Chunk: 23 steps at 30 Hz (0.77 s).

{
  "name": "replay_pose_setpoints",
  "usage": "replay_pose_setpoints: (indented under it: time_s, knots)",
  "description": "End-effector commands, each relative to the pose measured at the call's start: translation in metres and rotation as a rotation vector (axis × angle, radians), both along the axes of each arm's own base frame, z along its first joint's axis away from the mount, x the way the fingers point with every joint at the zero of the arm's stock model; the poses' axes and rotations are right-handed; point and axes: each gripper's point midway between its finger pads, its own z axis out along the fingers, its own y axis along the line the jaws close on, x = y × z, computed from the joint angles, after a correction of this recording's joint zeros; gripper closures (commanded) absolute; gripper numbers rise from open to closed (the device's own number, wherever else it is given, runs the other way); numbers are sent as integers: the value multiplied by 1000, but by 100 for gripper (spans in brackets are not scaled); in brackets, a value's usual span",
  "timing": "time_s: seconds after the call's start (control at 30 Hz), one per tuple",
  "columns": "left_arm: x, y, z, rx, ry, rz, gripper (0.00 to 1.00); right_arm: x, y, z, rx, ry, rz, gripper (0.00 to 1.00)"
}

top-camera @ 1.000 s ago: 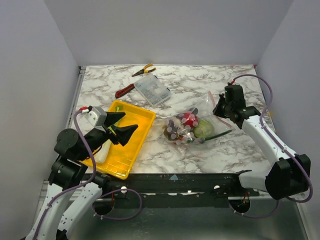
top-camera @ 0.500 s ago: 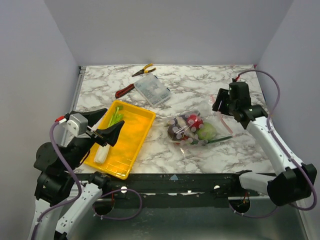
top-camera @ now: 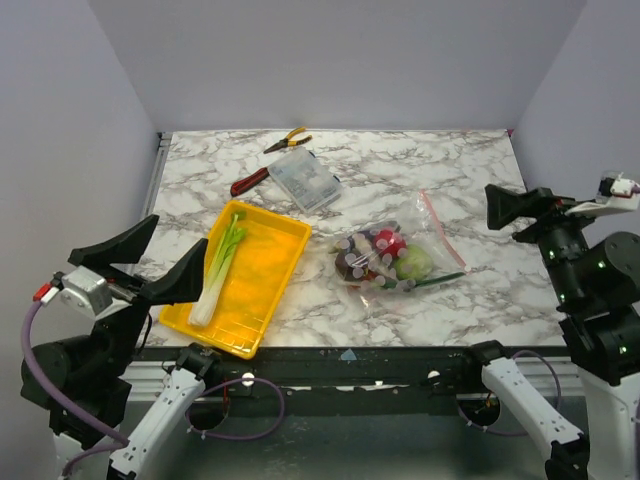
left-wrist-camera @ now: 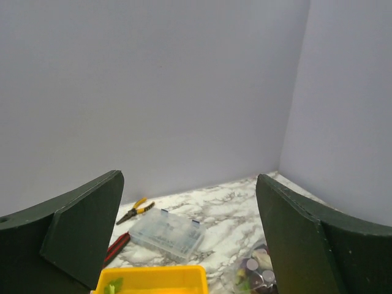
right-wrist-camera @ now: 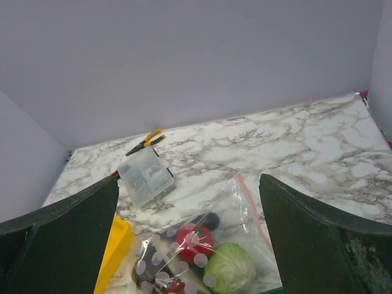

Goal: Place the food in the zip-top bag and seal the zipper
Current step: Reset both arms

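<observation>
The zip-top bag [top-camera: 395, 256] lies flat at mid-table with food inside: a red tomato [top-camera: 383, 241], a green cabbage [top-camera: 412, 263] and dark pieces. Its zipper [top-camera: 440, 222], a pink strip, runs along the bag's right edge. A white-green leek [top-camera: 220, 268] lies in the yellow tray [top-camera: 262, 305]. My left gripper [top-camera: 180, 236] is open, raised near the table's left front, off the tray. Open too, my right gripper [top-camera: 492, 208] hangs high at the right, apart from the bag. In the right wrist view the bag [right-wrist-camera: 202, 257] and zipper [right-wrist-camera: 248, 205] show between the open fingers.
A clear rigid box [top-camera: 305, 178], yellow-handled pliers [top-camera: 288, 139] and a red-handled tool [top-camera: 250, 181] lie at the back left. The table is walled on three sides.
Both arms have pulled back and up toward their bases. My right gripper has opened and left the bag's right edge. My left gripper has lifted away from over the tray.
</observation>
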Motion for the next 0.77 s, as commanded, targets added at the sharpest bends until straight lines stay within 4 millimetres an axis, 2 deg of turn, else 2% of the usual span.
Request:
replay_pose_setpoints:
  time_s: [0.0,0.17,0.27,0.47,0.73]
  knots:
    - [-14,34,23,-106,-80,129,7,-23,-7,14,-33,-87,-1,0]
    - [-23,48,28,-138,-101,173,2,-54,-26,36,20,-216,-66,0]
    - [-25,52,29,-141,-102,187,1,-64,-38,42,44,-246,-120,0]
    - [-23,49,29,-140,-102,177,1,-65,-54,40,65,-226,-207,0]
    - [-21,49,23,-125,-105,184,1,-63,-49,36,57,-227,-183,0]
